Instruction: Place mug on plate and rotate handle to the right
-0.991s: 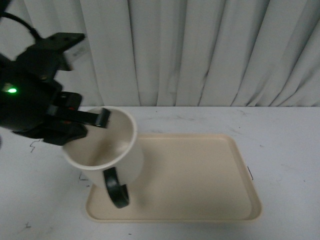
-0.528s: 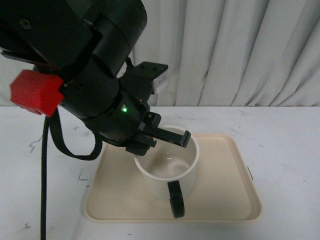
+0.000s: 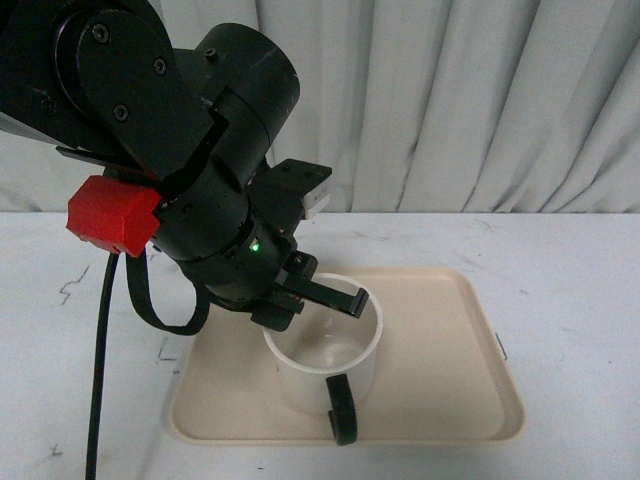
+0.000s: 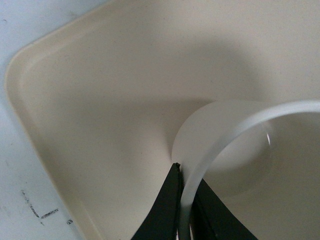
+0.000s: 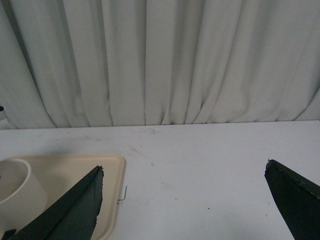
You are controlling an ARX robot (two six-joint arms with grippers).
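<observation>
The white mug (image 3: 318,378) stands upright on the left-middle of the beige plate (image 3: 450,340). Its black handle (image 3: 343,412) points at the plate's front edge, toward the camera. My left gripper (image 3: 352,303) is shut on the mug's rim at the left side. In the left wrist view the two black fingers (image 4: 167,210) pinch the thin white rim (image 4: 235,127) above the plate floor (image 4: 90,100). The mug's base rests on the plate. My right gripper (image 5: 183,165) is open over bare table, to the right of the plate (image 5: 82,167) and mug (image 5: 15,192).
The bulky left arm with a red block (image 3: 110,215) and a hanging black cable (image 3: 95,400) fills the left of the front view. A white curtain (image 3: 480,100) closes the back of the white table (image 3: 570,270). The plate's right half is bare.
A second ago the mug hung tilted at the plate's left edge. The left arm has carried it over the plate, turned it upright and lowered it slightly toward the front.
</observation>
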